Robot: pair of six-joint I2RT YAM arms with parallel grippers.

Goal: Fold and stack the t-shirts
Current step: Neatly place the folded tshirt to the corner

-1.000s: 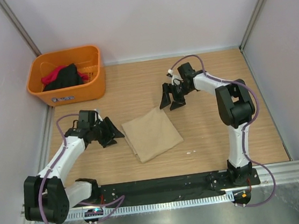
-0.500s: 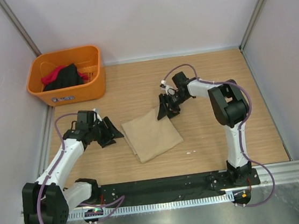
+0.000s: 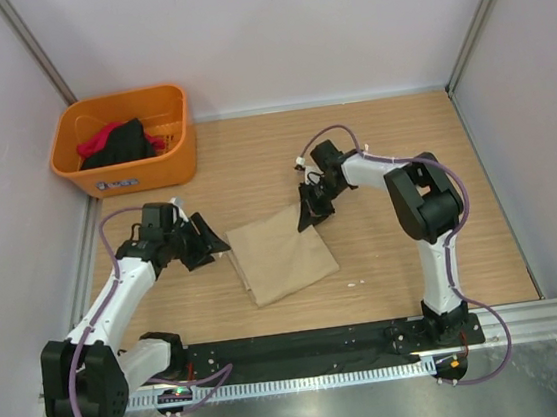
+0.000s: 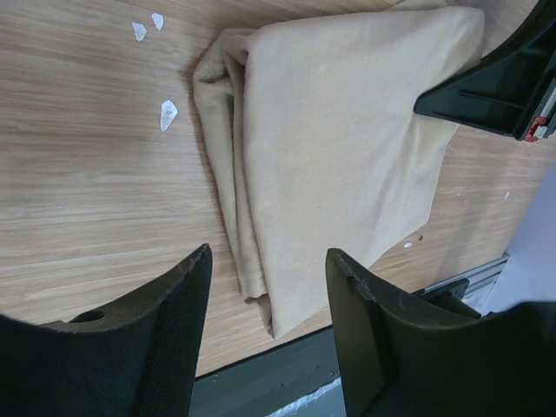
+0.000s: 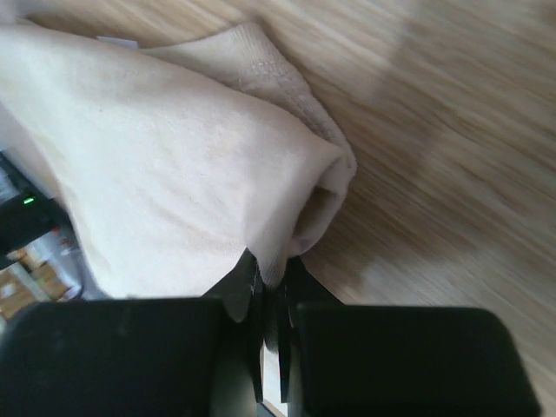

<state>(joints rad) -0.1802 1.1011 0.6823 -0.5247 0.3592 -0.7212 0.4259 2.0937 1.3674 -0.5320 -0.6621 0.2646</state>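
Right tool (image 5: 269, 276) clamps the far corner of the folded tan t-shirt (image 3: 282, 256), seemingly catching few layers; a pull could unfold it; left tool (image 4: 269, 256) gapes open nearby.

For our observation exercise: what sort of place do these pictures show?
Likely a robot test cell: pale panel walls enclose a light wooden tabletop, with two white-and-black robot arms bolted to a black base rail.
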